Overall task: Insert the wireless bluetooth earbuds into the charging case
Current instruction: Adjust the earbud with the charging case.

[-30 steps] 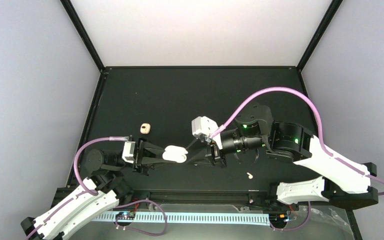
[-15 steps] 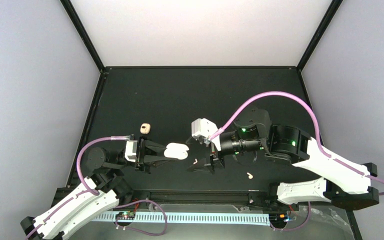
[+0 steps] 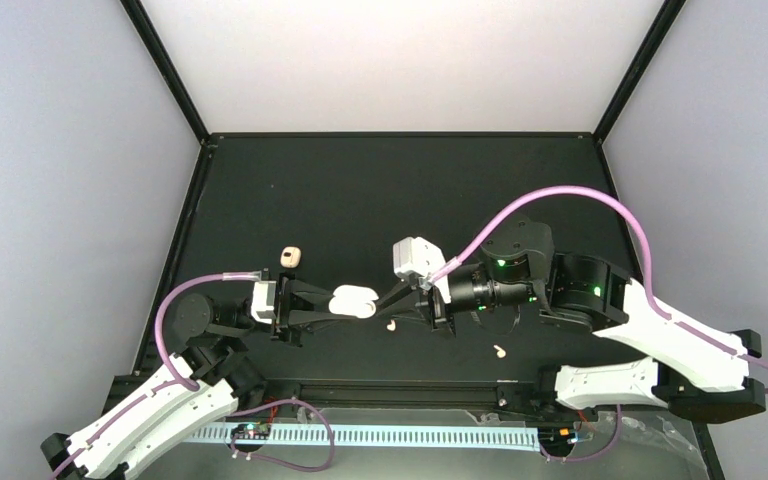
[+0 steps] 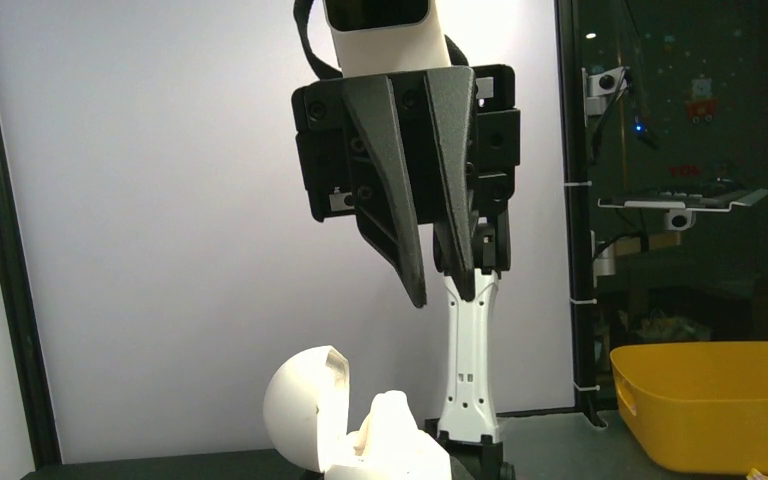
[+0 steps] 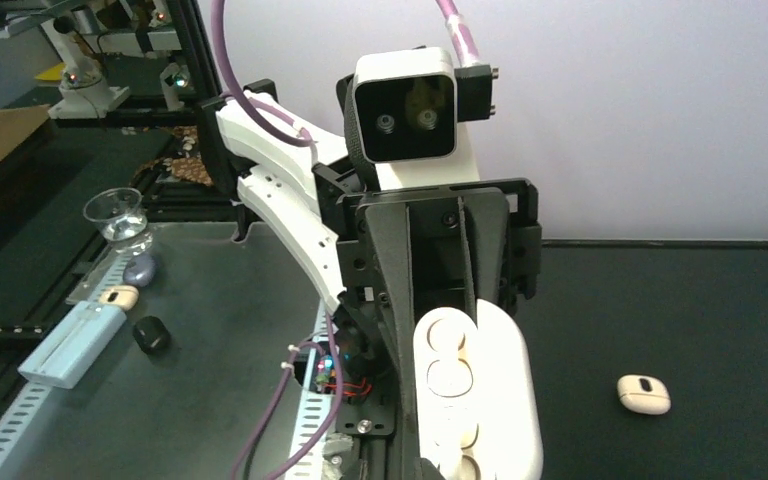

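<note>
The charging case (image 3: 353, 302) is glossy white and open. My left gripper (image 3: 344, 304) is shut on it and holds it above the table. In the left wrist view the lid (image 4: 300, 400) stands up at the left over the cream inner tray. In the right wrist view the case (image 5: 505, 400) faces me with its round wells showing between the left gripper's dark fingers (image 5: 400, 290). My right gripper (image 3: 388, 305) points at the case from the right, its jaws a narrow gap apart and empty (image 4: 443, 298). One earbud (image 3: 391, 325) lies on the table just below it. The other earbud (image 3: 500, 351) lies further right.
A small peach-tan lump (image 3: 292, 257) lies on the mat behind the left gripper and shows at the right of the right wrist view (image 5: 644, 394). Black frame rails edge the mat. A clear cup (image 5: 118, 215) and small parts sit beyond the front rail.
My right gripper dipped away from the case toward the table, then came back up beside it. An earbud that was not visible a second ago now lies on the table below it.
</note>
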Tool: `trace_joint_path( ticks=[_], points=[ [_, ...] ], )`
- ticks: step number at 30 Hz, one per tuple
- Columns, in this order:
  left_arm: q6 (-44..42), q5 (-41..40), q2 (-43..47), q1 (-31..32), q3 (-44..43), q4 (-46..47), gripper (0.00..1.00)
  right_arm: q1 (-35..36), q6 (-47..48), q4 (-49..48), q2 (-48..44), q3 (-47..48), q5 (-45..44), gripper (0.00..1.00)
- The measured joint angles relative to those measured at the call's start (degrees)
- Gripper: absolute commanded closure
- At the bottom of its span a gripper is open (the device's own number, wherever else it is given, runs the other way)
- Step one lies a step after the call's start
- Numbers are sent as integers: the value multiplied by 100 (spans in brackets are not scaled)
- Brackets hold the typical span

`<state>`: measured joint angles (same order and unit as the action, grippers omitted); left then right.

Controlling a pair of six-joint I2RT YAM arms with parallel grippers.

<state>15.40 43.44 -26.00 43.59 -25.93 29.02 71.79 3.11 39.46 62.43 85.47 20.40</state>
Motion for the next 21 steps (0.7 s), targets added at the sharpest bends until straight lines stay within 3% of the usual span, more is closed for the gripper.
trace_joint_path(
  ticks=[21],
  points=[
    [-2,-9,-39,-2,-31,-9,99,15,7,52,369,-2,-166,90]
  ],
)
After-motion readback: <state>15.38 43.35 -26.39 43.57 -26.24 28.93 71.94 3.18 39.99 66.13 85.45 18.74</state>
